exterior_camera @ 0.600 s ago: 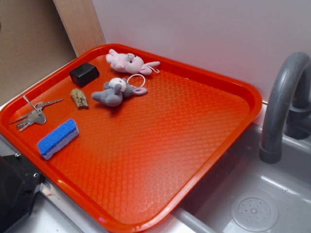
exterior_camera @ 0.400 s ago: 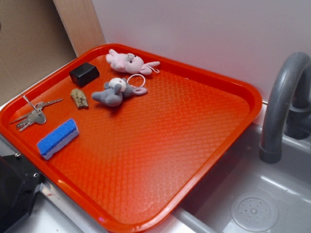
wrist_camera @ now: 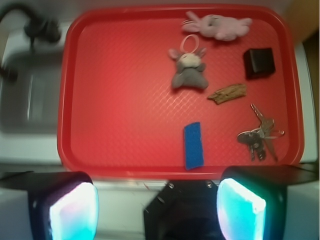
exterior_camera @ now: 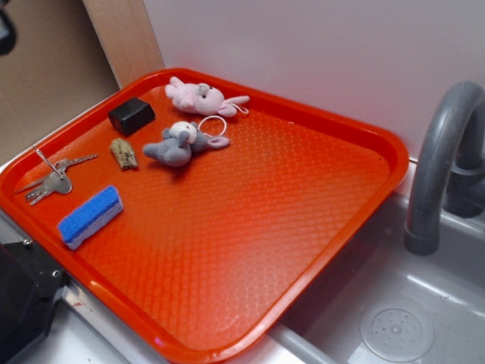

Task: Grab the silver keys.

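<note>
The silver keys [exterior_camera: 51, 180] lie on a wire ring at the left edge of the red tray [exterior_camera: 318, 129], just beyond the blue sponge block [exterior_camera: 90, 216]. In the wrist view the keys [wrist_camera: 260, 134] sit at the tray's lower right, right of the sponge [wrist_camera: 193, 145]. My gripper [wrist_camera: 157, 210] hangs high above the tray's near edge, jaws wide apart and empty, with glowing pads [wrist_camera: 239, 209]. In the exterior view only a dark bit of the arm [exterior_camera: 4, 30] shows at the top left corner.
On the tray are a black box [exterior_camera: 131, 115], a brown wood chip [exterior_camera: 123, 153], a grey plush toy [exterior_camera: 178, 144] and a pink plush toy [exterior_camera: 203, 97]. A grey sink with faucet [exterior_camera: 439, 167] lies right. The robot's black base [exterior_camera: 23, 296] is at the lower left.
A dark part of the arm has come into the exterior view's top left corner. The keys and other objects have not moved.
</note>
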You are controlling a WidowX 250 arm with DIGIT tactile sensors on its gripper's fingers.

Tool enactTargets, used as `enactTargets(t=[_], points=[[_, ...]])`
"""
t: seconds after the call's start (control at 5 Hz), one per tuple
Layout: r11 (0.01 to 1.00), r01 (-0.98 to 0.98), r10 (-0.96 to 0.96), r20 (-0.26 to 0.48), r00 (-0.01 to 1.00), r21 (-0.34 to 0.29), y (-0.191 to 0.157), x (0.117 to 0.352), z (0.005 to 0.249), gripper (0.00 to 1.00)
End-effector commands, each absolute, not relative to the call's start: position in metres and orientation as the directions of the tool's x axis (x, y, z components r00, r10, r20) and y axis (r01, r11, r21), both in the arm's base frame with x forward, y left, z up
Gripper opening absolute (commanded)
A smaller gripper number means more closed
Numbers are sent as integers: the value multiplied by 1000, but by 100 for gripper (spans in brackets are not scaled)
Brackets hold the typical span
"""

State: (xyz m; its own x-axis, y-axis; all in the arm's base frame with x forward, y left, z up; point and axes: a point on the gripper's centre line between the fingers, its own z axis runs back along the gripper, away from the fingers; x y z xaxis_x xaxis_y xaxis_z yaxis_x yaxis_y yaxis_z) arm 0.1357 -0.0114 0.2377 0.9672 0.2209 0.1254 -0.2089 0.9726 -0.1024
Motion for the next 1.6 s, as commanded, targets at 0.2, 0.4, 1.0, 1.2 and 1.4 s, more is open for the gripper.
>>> enactTargets(t=[0.2,0.4,1.0,1.2,1.4], points=[[645,-760,740,305,600,-71,79,190,220,100],[540,-842,776,391,494,-7,113,190,193,100],[521,-835,776,310,549,176,157,160,98,100],[537,-817,759,302,576,211,158,149,82,100],[551,-801,769,233,596,232,153,134,66,100]])
